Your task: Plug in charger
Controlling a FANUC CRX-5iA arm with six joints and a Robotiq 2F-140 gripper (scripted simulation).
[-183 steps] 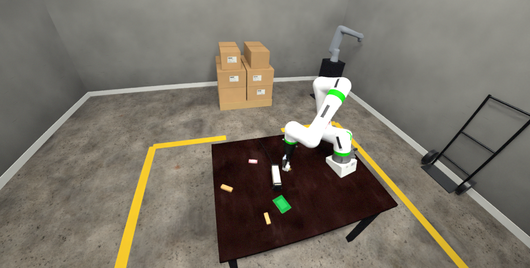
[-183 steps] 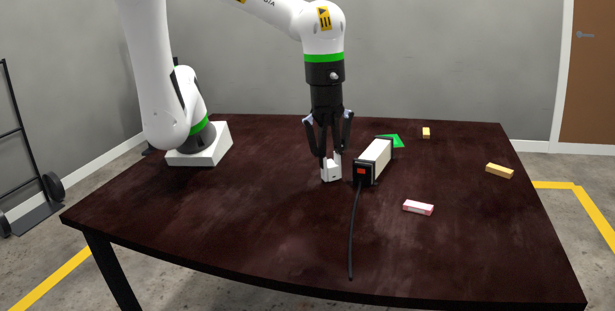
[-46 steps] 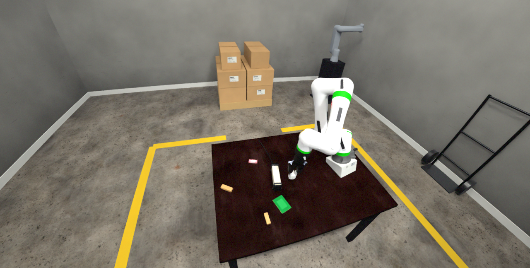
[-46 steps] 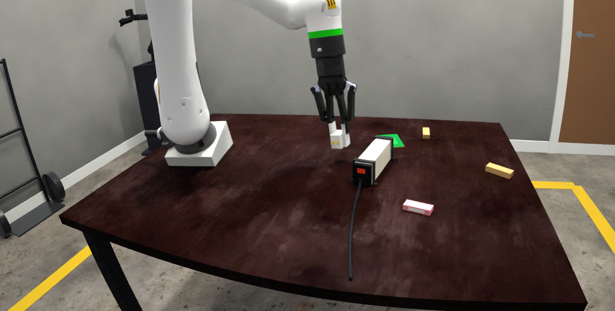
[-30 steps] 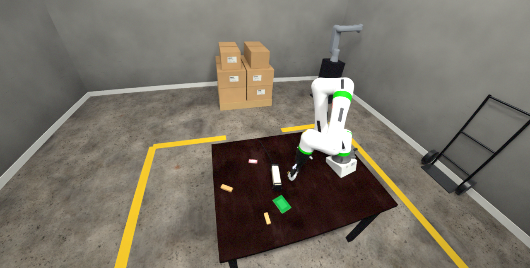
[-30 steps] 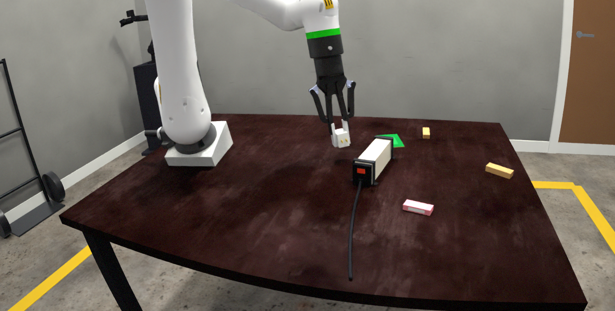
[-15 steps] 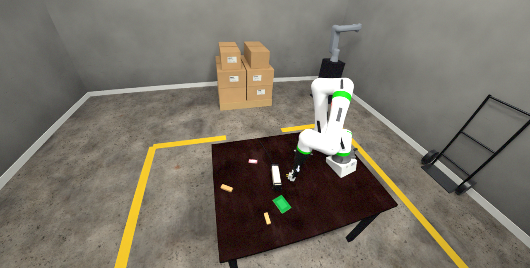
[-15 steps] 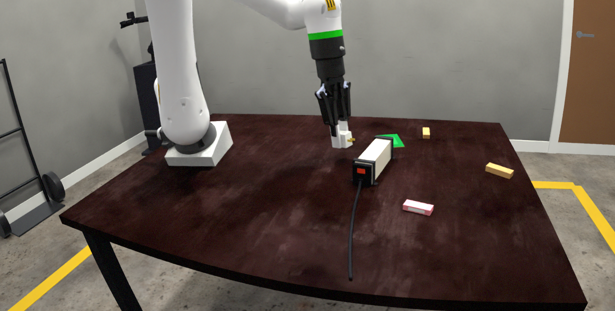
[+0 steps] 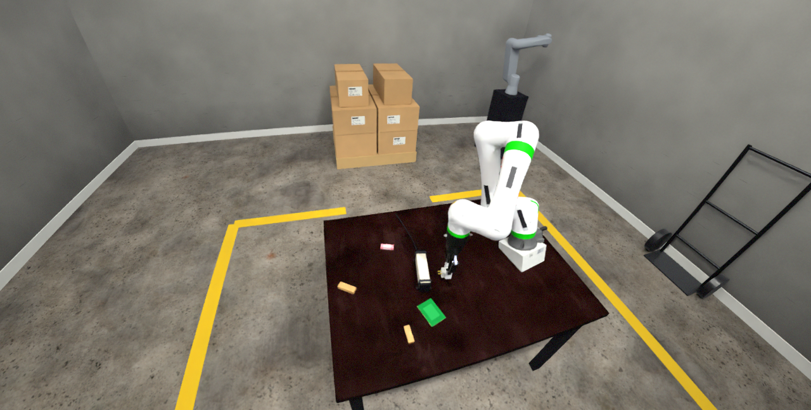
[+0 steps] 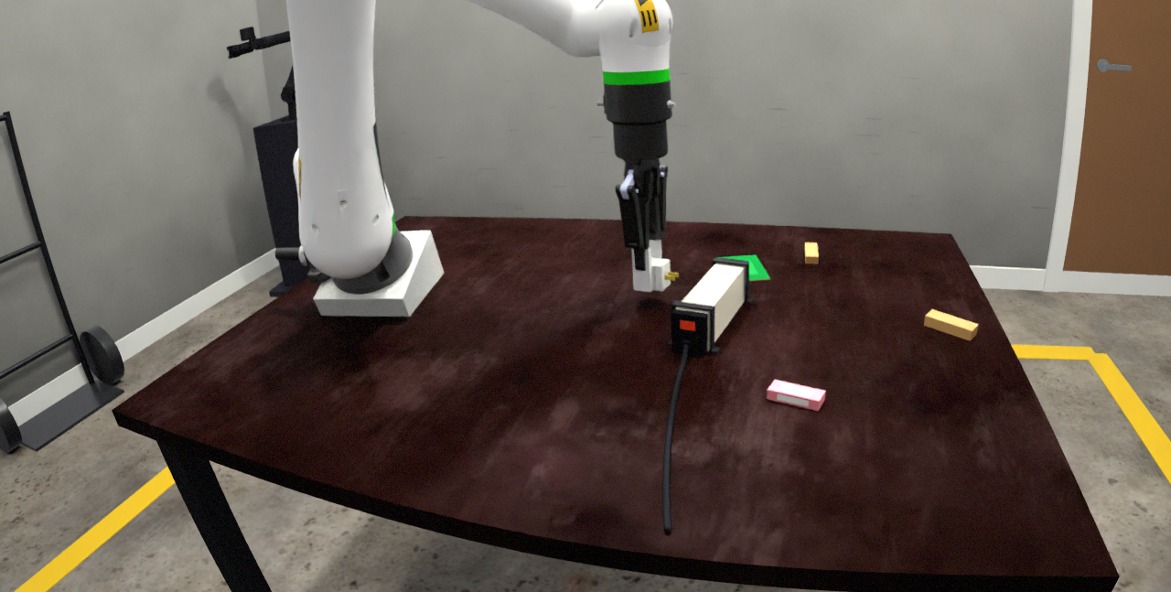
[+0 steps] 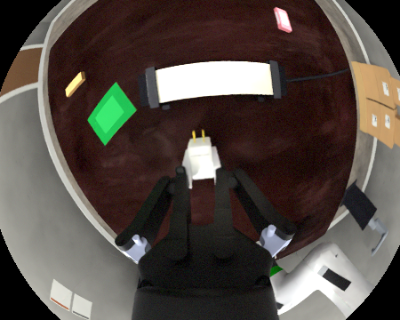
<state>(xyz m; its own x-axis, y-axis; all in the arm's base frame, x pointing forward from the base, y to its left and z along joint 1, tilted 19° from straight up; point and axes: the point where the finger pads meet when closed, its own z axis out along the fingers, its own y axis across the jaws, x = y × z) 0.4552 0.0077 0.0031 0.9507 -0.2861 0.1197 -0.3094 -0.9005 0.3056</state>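
My gripper (image 9: 448, 271) (image 10: 650, 256) (image 11: 201, 156) is shut on the white charger (image 9: 445, 274) (image 10: 652, 275) (image 11: 202, 162). The charger's two brass prongs (image 10: 671, 274) (image 11: 199, 135) point sideways at the power strip. The white power strip (image 9: 421, 269) (image 10: 716, 296) (image 11: 212, 82) lies on the dark table (image 9: 498, 305) (image 10: 458, 392), with black end caps and a black cable (image 10: 671, 433) (image 9: 403, 227). The charger hovers a short way from the strip's long side, just above the table. The outlet slots do not show.
A green flat card (image 9: 431, 312) (image 10: 751, 266) (image 11: 110, 113) lies past the strip's far end. Two tan blocks (image 9: 346, 287) (image 10: 950, 324) (image 9: 408, 333) (image 10: 811, 252) and a pink block (image 9: 386, 246) (image 10: 795, 394) (image 11: 282, 20) lie around. The robot base (image 9: 524, 251) (image 10: 372, 281) stands on the table.
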